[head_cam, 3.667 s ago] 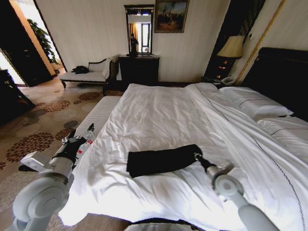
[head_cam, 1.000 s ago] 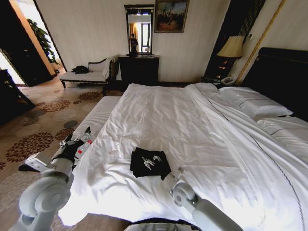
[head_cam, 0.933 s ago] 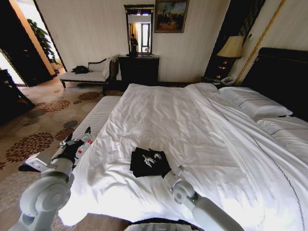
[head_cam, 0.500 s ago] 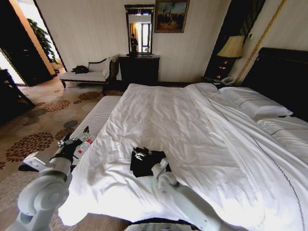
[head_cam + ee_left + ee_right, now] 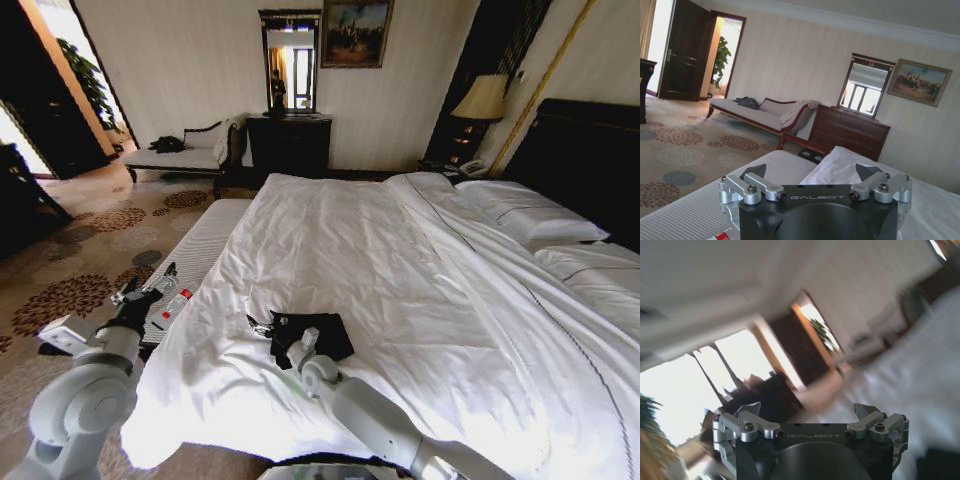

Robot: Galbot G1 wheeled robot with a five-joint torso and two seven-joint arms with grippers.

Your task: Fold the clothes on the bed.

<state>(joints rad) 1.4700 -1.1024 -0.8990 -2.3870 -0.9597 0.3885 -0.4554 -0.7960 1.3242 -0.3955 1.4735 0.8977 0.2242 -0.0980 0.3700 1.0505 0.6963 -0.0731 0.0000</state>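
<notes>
1. While the black T-shirt [image 5: 308, 336] is lying as a small bunched square on the white duvet [image 5: 400, 260] near the foot of the bed [image 5: 585, 150], I am holding my right gripper [image 5: 262, 327] just beside its left edge, low over the fabric.
2. Seen from my right wrist, the fingers [image 5: 747, 415] are standing well apart with nothing between them, so I am gripping nothing.
3. I am keeping my left gripper [image 5: 140, 294] parked off the bed's left side above the striped bench [image 5: 80, 290]; its fingers [image 5: 754, 176] are also spread wide and empty.
4. Judging by how compact the shirt is looking, the fold seems largely made, though the bundle is sitting crooked and a bit lumpy.
5. The risk I am seeing: my right forearm [image 5: 360, 410] is reaching across close to the shirt's near edge, and any sweep sideways could drag the bundle open again.
6. If I am closing on the cloth too low, I could pinch the duvet along with it and pull both up together.
7. Soft fabric like this is liable to slump if I am lifting only one layer.
</notes>
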